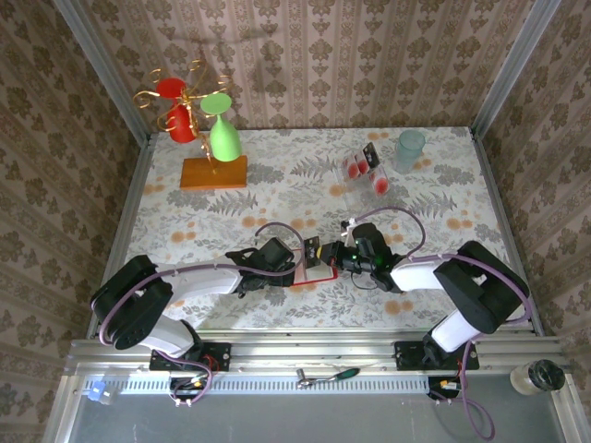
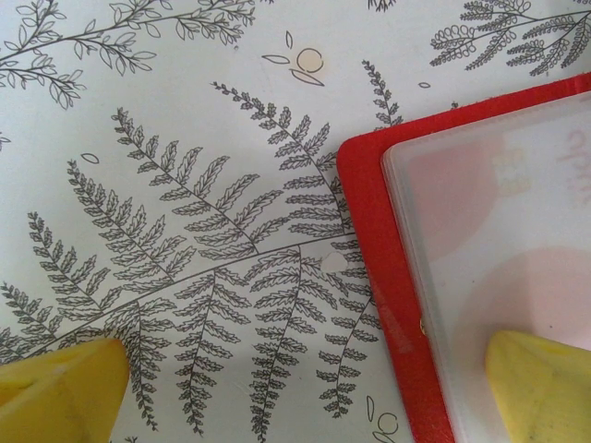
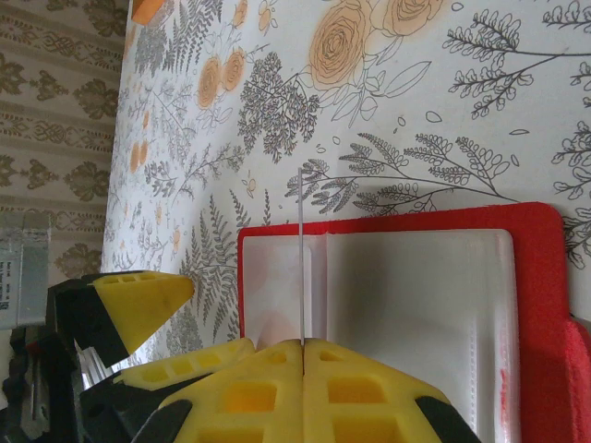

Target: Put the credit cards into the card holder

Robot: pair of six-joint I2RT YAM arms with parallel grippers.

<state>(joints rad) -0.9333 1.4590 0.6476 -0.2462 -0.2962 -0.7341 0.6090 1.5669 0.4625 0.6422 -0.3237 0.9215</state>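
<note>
R hand (image 3: 303, 343) pinched shut on thin, stiff, prob. slick credit card (image 3: 302, 258), best held by trailing edge, over open card holder (image 3: 545, 277) at 6 o'clock on counter (image 3: 416, 111); L hand (image 2: 300, 383) wide open, empty, straddling holder's corner.

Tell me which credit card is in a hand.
The card pinched edge-on in the shut right hand, at the open red holder. The other cards stand far off near the teal cup.

white arms (image 1: 208, 280) w/ black joints & purple cables (image 1: 397, 209), yellow fingers (image 3: 268, 388) w/ square recesses, black backing
</note>
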